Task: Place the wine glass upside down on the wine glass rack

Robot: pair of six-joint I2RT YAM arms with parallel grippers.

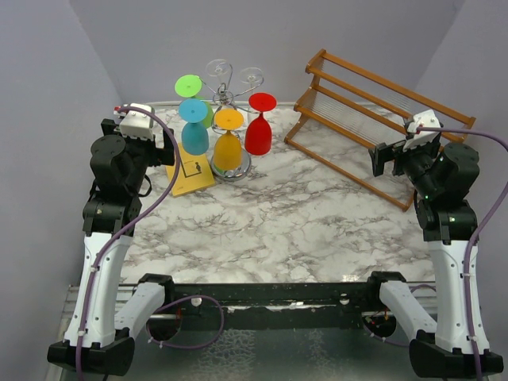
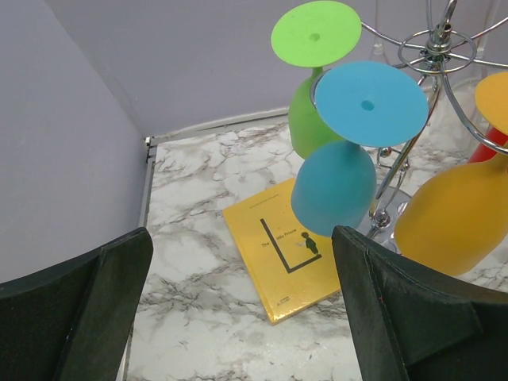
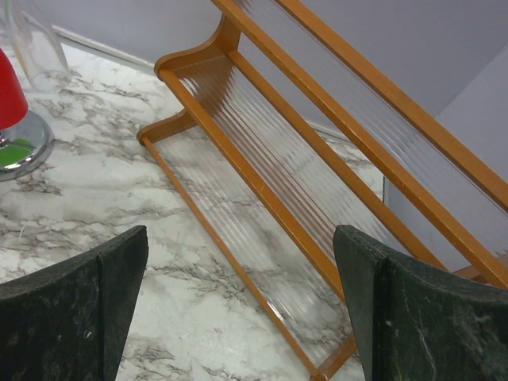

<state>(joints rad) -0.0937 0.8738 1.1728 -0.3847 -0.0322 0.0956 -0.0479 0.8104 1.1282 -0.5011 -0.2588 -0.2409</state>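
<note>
Yellow book [image 2: 279, 255] beside wine glass rack [image 2: 435, 54]; cover title illegible

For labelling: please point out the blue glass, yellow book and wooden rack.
blue glass [image 2: 333, 189]: left wrist view, on its bowl.
yellow book [image 2: 266, 271]: left wrist view, on its cover.
wooden rack [image 3: 190, 57]: right wrist view, end piece.

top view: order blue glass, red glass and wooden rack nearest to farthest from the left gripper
1. blue glass, just right of the left gripper
2. red glass, further right, past the orange glass
3. wooden rack, far right side
</note>
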